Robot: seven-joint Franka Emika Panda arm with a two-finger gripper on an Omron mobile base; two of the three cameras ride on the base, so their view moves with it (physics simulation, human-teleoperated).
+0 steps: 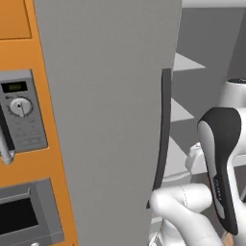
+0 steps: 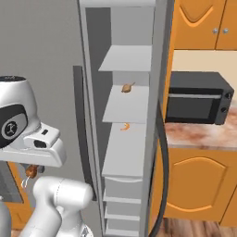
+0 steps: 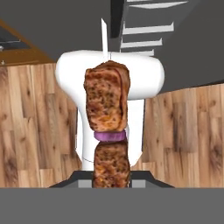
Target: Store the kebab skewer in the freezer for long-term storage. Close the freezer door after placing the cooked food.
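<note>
The kebab skewer (image 3: 107,113), a pale stick with reddish-brown meat chunks and a purple ring, hangs lengthwise from my gripper (image 3: 111,180), which is shut on it and points down at the wooden floor. In the right base view the gripper (image 2: 31,167) sits low at the left with a meat chunk (image 2: 31,172) under it, in front of the plain grey door (image 2: 41,55). The freezer (image 2: 127,106) stands to its right with its light grey shelves exposed. The freezer door (image 2: 157,69) is swung wide, seen edge-on on the compartment's right.
On the shelves lie a small brown item (image 2: 127,87) and an orange curled item (image 2: 125,126). A black microwave (image 2: 199,97) sits on the counter (image 2: 203,135) at the right. An oven panel (image 1: 21,115) is set in orange cabinets, left of the plain door (image 1: 105,120).
</note>
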